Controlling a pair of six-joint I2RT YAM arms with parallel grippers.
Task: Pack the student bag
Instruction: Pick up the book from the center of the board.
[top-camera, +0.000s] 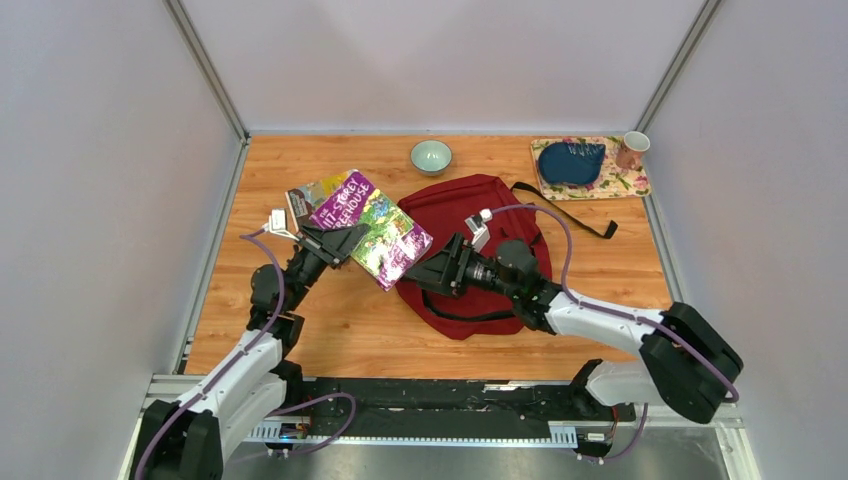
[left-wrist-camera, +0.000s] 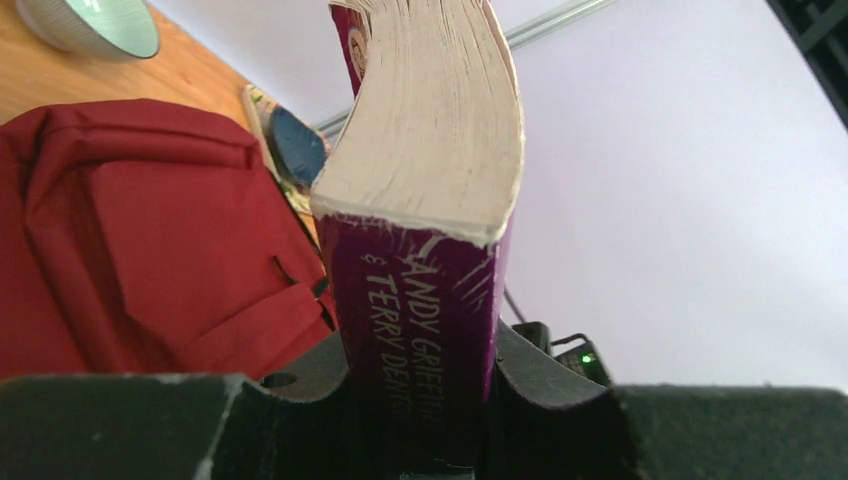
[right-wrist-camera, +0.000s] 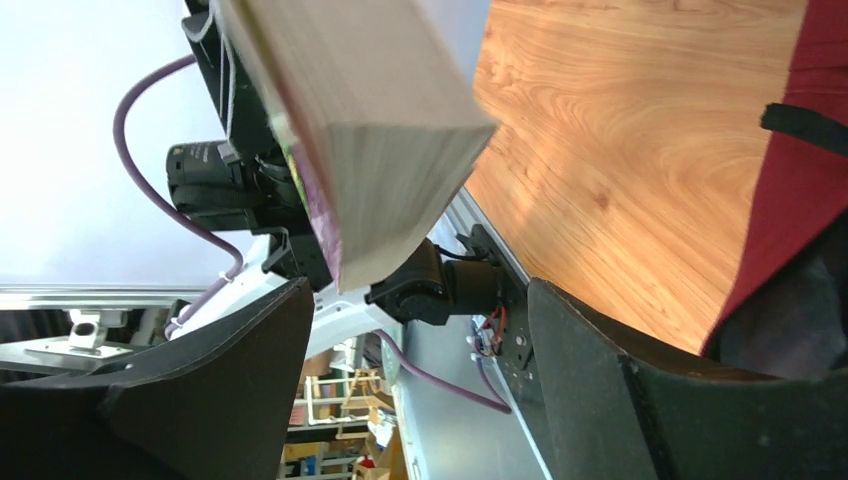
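Packing hardly begun: left pincer (top-camera: 335, 243) grips thick purple paperback book (top-camera: 378, 225) aloft, right pincer (top-camera: 425, 272) spread wide, empty, beside it; dark red fabric backpack (top-camera: 455, 205) apparently unopened on wooden counter (top-camera: 330, 330).

Student bag (top-camera: 460, 205): dark red, black-trimmed. Book (top-camera: 375, 228): purple, multicoloured. Bowl (top-camera: 431, 156), twelve o'clock: pale green. Pouch (top-camera: 570, 162), two o'clock: dark blue.

On my overhead feed, a pale green bowl (top-camera: 431, 156) sits upright at the far middle of the wooden surface (top-camera: 340, 330). In the far right corner I see a floral mat (top-camera: 625, 184) carrying a dark blue pouch (top-camera: 570, 162). A pinkish mug (top-camera: 632, 149) stands at the mat's far right corner, apparently on it.
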